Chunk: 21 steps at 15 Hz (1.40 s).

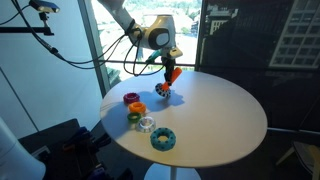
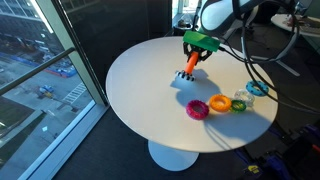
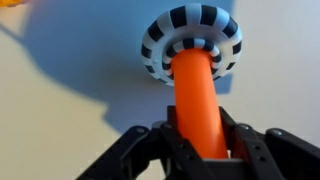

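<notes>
- My fingers are clamped on an orange peg, one pad on each side of its shaft (the wrist view looks straight down its length).
- My gripper hangs tilted above a round white table, with the peg slanting down from it in both exterior views.
- A black-and-white striped ring sits around the peg's lower end, down at the tabletop (I cannot tell whether it presses on the surface).
- Peg and striped ring throw a blue-grey shadow on the table just beside them.
- Apart from the peg, toward the table's edge, lies a loose cluster of rings: a pink ring, an orange ring, a green ring and a teal ring.
- In an exterior view a clear ring lies between the green and the teal ones.
- Beyond the table, a tall window looks down on a street far below.
</notes>
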Each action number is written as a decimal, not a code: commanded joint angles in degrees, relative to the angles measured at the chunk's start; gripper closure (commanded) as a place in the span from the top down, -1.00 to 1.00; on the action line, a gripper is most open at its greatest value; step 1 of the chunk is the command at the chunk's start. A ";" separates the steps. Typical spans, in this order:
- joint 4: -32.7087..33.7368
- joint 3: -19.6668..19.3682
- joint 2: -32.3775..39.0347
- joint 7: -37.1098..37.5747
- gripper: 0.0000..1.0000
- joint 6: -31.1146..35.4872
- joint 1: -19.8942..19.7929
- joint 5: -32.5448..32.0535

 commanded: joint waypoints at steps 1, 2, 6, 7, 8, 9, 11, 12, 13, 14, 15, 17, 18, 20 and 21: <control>1.29 2.23 0.19 -4.34 -0.68 -4.91 -2.21 4.34; 1.62 2.47 0.35 -5.09 -0.68 -6.04 -2.49 5.29; 2.84 2.49 1.08 -6.27 -0.68 -10.39 -2.70 7.34; 3.14 2.42 1.26 -6.31 -0.68 -11.46 -2.68 7.59; 3.43 2.30 1.52 -6.25 -0.68 -12.46 -2.61 7.67; 3.67 2.18 1.76 -6.11 -0.68 -13.36 -2.54 7.68; 4.34 2.21 2.26 -6.15 -0.68 -15.54 -2.67 8.00; 4.70 2.30 2.47 -6.33 -0.68 -16.70 -2.79 8.27; 5.14 2.48 2.73 -6.72 -0.68 -17.95 -3.00 8.73; 5.51 2.53 2.92 -6.92 -0.68 -19.04 -3.10 9.03; 5.81 2.54 3.10 -7.12 -0.68 -19.91 -3.17 9.30; 6.64 2.81 3.56 -8.02 -0.68 -21.75 -3.54 10.23; 7.08 2.90 3.87 -8.63 -0.68 -22.77 -3.71 10.75; 7.85 2.95 4.44 -9.41 -0.68 -24.61 -3.89 11.48; 8.38 3.04 4.78 -9.73 -0.68 -25.55 -4.04 11.84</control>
